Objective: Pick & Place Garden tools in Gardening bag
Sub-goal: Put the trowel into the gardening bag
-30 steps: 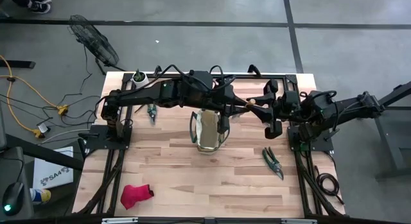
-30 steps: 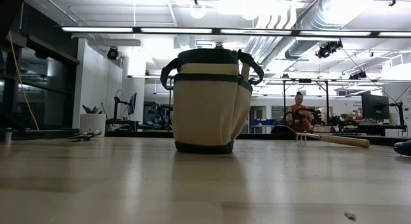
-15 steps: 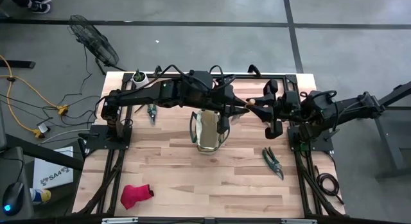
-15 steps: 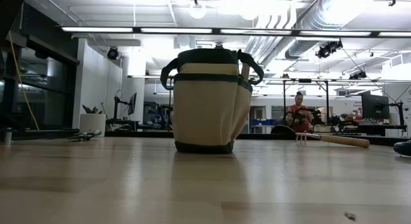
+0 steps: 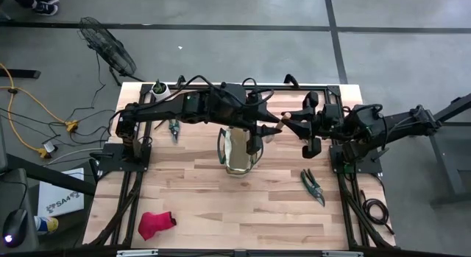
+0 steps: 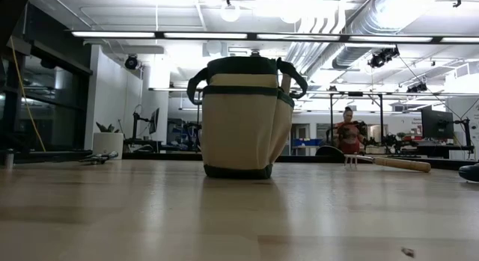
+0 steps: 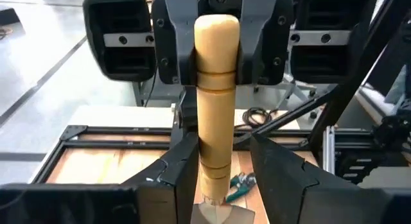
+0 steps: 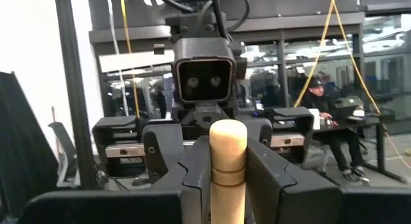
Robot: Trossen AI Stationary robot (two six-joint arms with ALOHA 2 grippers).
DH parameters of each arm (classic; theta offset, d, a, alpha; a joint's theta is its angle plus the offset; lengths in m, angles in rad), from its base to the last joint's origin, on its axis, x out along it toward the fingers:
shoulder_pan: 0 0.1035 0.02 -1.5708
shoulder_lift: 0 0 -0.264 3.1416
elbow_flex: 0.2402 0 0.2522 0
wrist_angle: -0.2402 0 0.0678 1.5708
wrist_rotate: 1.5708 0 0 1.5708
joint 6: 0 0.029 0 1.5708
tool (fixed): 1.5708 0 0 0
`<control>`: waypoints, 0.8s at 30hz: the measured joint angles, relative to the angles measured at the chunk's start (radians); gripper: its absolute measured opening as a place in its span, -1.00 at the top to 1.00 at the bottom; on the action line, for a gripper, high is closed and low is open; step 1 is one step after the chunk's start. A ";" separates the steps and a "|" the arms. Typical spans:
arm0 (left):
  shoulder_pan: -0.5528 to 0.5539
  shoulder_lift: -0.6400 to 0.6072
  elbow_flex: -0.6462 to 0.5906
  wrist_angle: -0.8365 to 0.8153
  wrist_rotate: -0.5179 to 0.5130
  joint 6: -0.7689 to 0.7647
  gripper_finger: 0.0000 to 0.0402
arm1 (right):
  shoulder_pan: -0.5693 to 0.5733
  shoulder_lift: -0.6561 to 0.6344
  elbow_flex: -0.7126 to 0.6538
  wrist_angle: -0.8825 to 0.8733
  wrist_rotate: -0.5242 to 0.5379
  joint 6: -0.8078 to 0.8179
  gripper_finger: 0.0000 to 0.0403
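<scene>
High view: the wooden table (image 5: pixel 221 205) has its widest open stretch along the near edge, where only the red glove (image 5: pixel 156 223) lies by the left corner. One pair of pruning shears (image 5: pixel 313 185) sits close to the right edge, and a second pair (image 5: pixel 174 128) lies toward the left side under my left arm. The small white pot (image 5: pixel 159 87) stands in the far left corner. Around the table is bare grey floor, with a fan (image 5: pixel 107 51) and loose cables (image 5: pixel 29 110) off to the left.

The gardening bag (image 5: pixel 237 150) stands upright near the table's middle, tan canvas with dark green trim and loop handles. A wooden handle pokes up along one side of it.

Both my arms meet just behind and to the right of the bag. My right gripper (image 5: pixel 288 123) is clamped on the rounded end of a wood-handled tool (image 7: pixel 215 102), pale and turned with grooves. My left gripper (image 5: pixel 266 127) sits around the same handle lower down; whether it is gripping I cannot tell, as one side looks slightly clear of the wood.

From table height a wood-handled fork (image 6: pixel 389 162) lies flat on the table, right of the bag, and a person (image 6: pixel 346 130) sits far back in the room.
</scene>
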State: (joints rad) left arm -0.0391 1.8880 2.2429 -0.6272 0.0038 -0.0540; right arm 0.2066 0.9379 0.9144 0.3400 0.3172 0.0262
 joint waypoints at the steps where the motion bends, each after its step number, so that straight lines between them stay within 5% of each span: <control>1: 0.001 0.000 0.000 -0.022 -0.002 0.000 0.31 | 0.000 0.000 0.000 -0.016 0.012 0.000 0.71; 16: 0.000 -0.080 0.000 -0.465 -0.176 -0.016 0.30 | 0.000 -0.003 0.001 -0.298 0.067 0.076 0.71; 24: 0.000 -0.099 -0.124 -0.406 -0.171 -0.027 0.30 | 0.000 0.006 -0.035 -0.294 0.069 0.089 0.71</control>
State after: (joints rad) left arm -0.0391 1.7894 2.1185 -1.0334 -0.1677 -0.0808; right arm 0.2066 0.9443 0.8796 0.0456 0.3862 0.1152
